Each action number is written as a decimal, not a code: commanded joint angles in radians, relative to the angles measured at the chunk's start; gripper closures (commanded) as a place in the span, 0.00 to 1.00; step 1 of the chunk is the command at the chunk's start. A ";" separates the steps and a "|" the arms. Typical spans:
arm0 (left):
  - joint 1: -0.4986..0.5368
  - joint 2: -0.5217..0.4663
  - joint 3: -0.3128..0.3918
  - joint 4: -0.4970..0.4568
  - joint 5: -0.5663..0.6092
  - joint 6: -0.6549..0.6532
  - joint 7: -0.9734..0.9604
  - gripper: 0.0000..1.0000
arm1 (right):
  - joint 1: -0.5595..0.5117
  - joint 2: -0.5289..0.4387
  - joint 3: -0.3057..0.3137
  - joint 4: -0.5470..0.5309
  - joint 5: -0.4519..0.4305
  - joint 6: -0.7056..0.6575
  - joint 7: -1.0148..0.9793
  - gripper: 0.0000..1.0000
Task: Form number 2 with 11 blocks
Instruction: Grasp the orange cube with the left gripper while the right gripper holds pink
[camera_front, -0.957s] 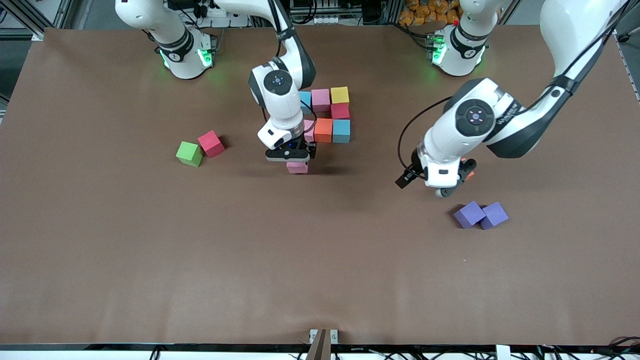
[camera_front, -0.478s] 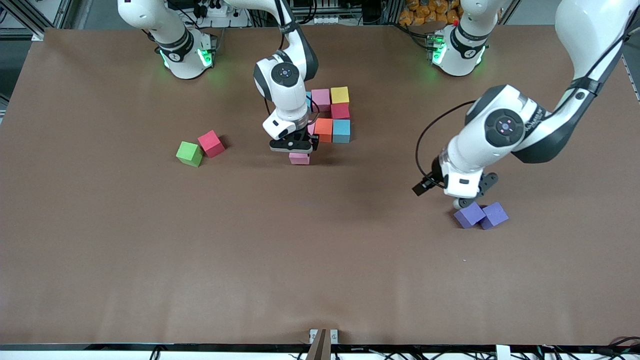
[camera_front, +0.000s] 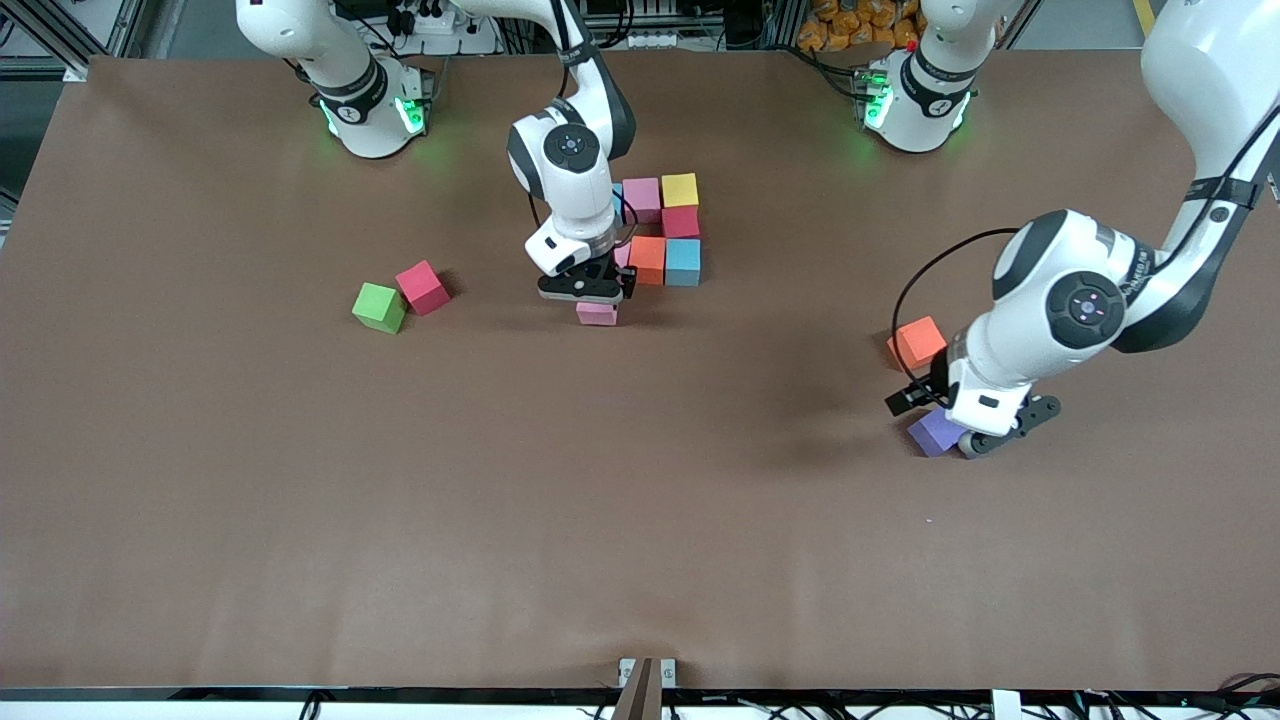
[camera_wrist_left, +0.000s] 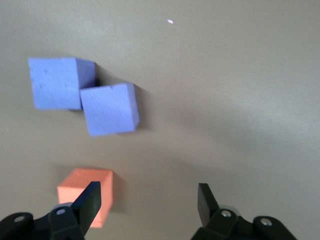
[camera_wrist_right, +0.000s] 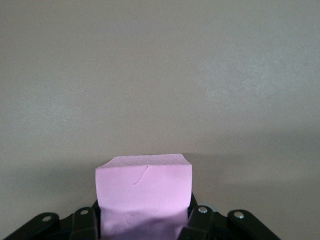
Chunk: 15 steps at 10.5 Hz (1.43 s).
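My right gripper (camera_front: 597, 298) is shut on a pink cube (camera_front: 597, 315), low over the table beside the cluster's near edge; the cube fills the space between the fingers in the right wrist view (camera_wrist_right: 144, 192). The cluster holds a pink (camera_front: 641, 198), yellow (camera_front: 680, 189), red (camera_front: 680, 222), orange (camera_front: 647, 260) and light blue cube (camera_front: 683, 262); others are hidden by the arm. A green cube (camera_front: 379, 307) and a red cube (camera_front: 422, 287) lie toward the right arm's end. A loose orange cube (camera_front: 917, 343) (camera_wrist_left: 82, 187) lies by my open, empty left gripper (camera_front: 985, 438) (camera_wrist_left: 148, 205).
Two purple cubes (camera_wrist_left: 57, 82) (camera_wrist_left: 109, 116) touch each other just past the left gripper's fingers. In the front view one purple cube (camera_front: 933, 431) shows and the other is hidden under the left hand. The brown table (camera_front: 640, 520) is bare nearer the camera.
My left gripper moved off the orange cube toward the camera and now hangs over the purple cubes; the orange cube shows uncovered. My right gripper carried the pink cube slightly closer to the cluster.
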 joint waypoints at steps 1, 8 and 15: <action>-0.144 -0.118 0.204 -0.001 -0.159 -0.018 0.186 0.14 | 0.024 -0.022 -0.009 -0.027 -0.009 0.017 0.040 0.89; -0.344 -0.170 0.507 -0.042 -0.329 -0.028 0.394 0.14 | 0.059 0.011 -0.007 -0.030 -0.008 0.047 0.081 0.89; -0.475 -0.199 0.676 -0.142 -0.478 -0.037 0.479 0.14 | 0.073 0.019 -0.007 -0.045 -0.008 0.062 0.092 0.64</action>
